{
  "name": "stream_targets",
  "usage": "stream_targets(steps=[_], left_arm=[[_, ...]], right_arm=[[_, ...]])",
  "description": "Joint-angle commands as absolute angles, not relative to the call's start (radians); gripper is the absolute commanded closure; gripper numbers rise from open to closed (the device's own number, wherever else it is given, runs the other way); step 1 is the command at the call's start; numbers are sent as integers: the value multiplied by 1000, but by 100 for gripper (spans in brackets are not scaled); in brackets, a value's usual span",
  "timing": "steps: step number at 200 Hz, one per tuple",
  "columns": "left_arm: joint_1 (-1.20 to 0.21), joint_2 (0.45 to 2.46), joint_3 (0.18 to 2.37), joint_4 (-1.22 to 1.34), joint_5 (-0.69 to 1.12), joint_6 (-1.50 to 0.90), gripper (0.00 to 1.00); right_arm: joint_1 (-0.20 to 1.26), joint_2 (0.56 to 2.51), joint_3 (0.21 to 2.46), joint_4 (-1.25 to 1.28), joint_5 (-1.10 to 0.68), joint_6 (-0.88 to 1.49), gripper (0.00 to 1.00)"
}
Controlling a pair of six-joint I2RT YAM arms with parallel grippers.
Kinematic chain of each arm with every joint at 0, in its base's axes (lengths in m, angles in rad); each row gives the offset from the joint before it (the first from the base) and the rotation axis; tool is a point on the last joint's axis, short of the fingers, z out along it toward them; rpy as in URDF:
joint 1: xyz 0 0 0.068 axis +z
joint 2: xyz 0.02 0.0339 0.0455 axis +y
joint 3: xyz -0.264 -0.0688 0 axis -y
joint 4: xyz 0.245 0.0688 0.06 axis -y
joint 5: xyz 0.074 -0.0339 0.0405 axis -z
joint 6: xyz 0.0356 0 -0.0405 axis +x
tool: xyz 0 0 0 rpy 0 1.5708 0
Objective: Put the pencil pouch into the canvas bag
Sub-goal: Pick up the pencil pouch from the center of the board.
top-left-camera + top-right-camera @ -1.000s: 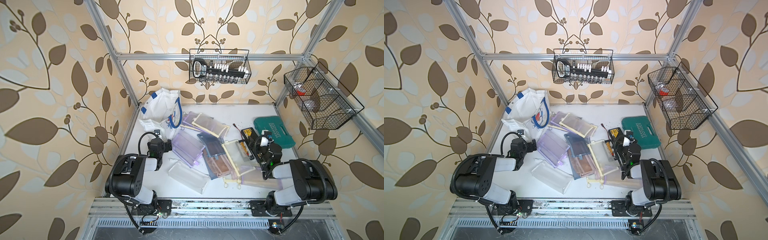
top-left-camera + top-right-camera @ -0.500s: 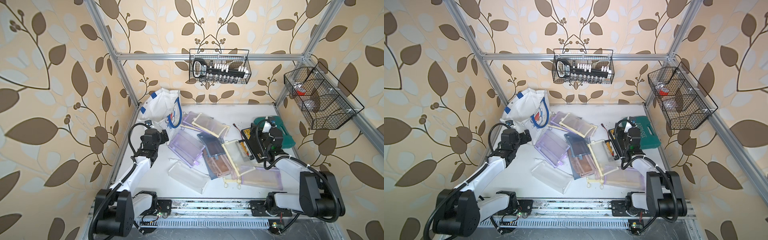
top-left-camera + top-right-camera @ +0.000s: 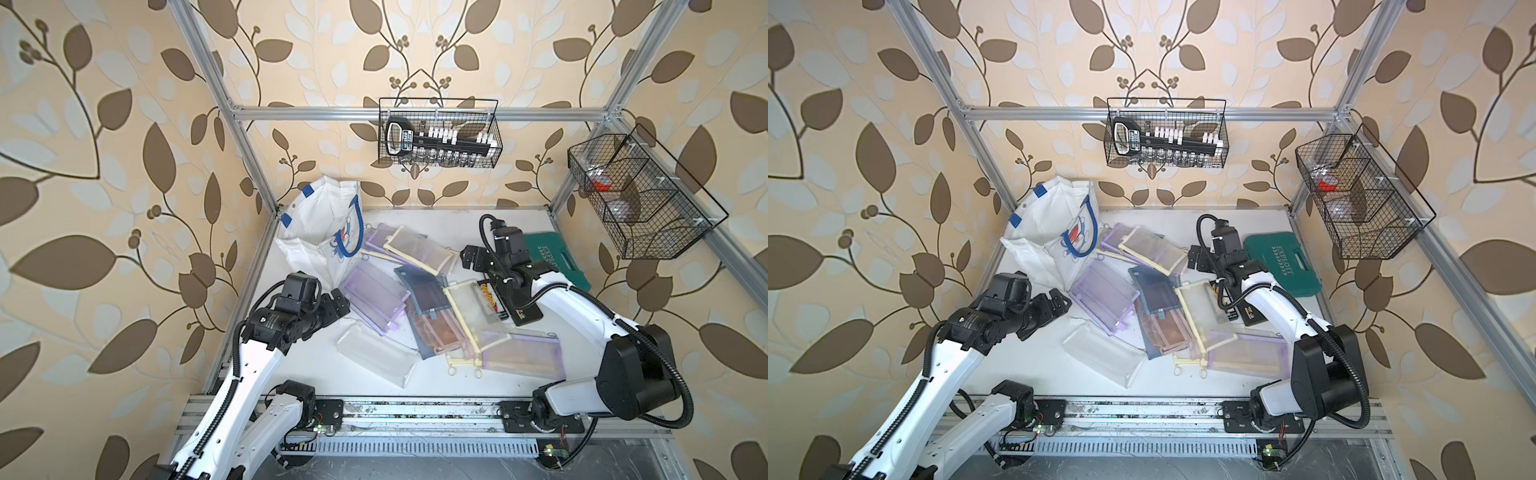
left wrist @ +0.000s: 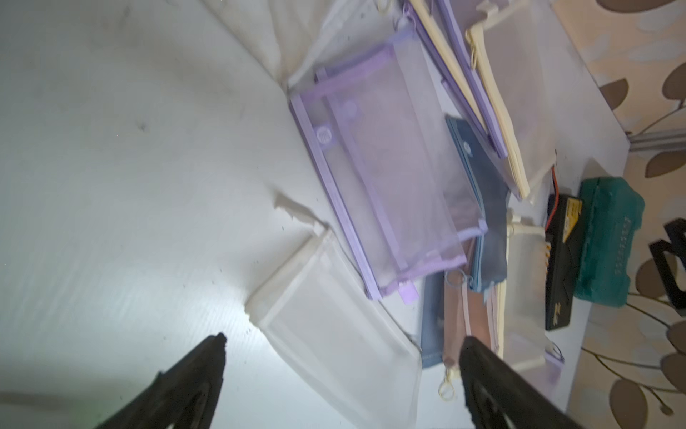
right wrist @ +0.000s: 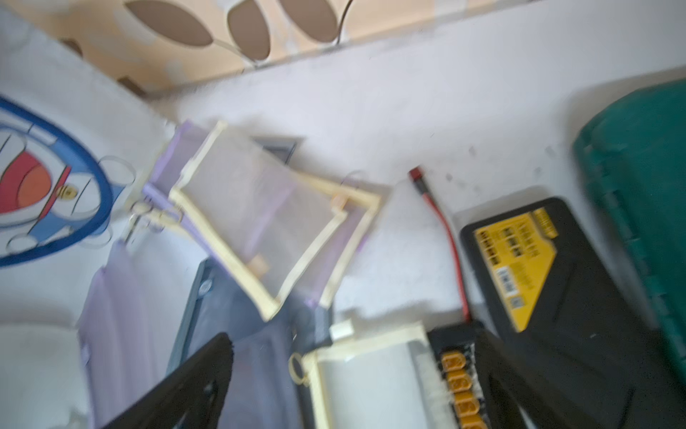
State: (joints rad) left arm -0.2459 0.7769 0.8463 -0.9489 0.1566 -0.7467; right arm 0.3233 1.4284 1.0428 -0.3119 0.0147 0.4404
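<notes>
extension is seen: the left arm (image 3: pixel 253 365) and right arm (image 3: pixel 582 311) have been unfolded from 6 o'clock over the worktop (image 3: pixel 440 222), both sets of jaws held wide apart and empty. the pencil pouches (image 3: pixel 374 299) are left heaped mid-worktop, the canvas bag (image 3: pixel 316 224) at 10 o'clock, so grasping is judged next.

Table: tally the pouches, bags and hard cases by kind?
pencil pouches: at least 8 (they overlap)
canvas bag: 1
teal tool case: 1
black case with yellow label: 1
Total: at least 11
</notes>
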Motion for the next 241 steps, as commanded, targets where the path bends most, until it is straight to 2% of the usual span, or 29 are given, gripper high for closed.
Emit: stream_targets(steps=[1,57,101,141,163,174,199,218,241], left_arm=[[-281,725,819,-1118,278,-913,3],[-301,650,609,-1082,344,-1078,10],[-399,709,503,-898,355,-1208,12],[-514,887,502,-734,267,-1271,12],[-543,985,497,-641,227,-1290,17],[-550,1039,501,-623,210,-1290,22],[-560,1097,507,-590,189,-1292,45],[-561,1086,525,-620,158,-1280,65],[-561,1046,556,-673,131,-1235,99]], right_arm=[[380,1442,1120,-526,-113,489,0],[644,1513,1131,-585,-317,394,0],[690,1570,1137,-518,-435,382,0],[726,1594,1122,-491,-470,386,1],[728,1594,1110,-486,-481,385,0],[727,1588,1101,-484,-484,386,1],[727,1574,1086,-476,-491,385,0],[727,1572,1084,-478,-494,383,0],[728,1571,1100,-488,-488,382,0]])
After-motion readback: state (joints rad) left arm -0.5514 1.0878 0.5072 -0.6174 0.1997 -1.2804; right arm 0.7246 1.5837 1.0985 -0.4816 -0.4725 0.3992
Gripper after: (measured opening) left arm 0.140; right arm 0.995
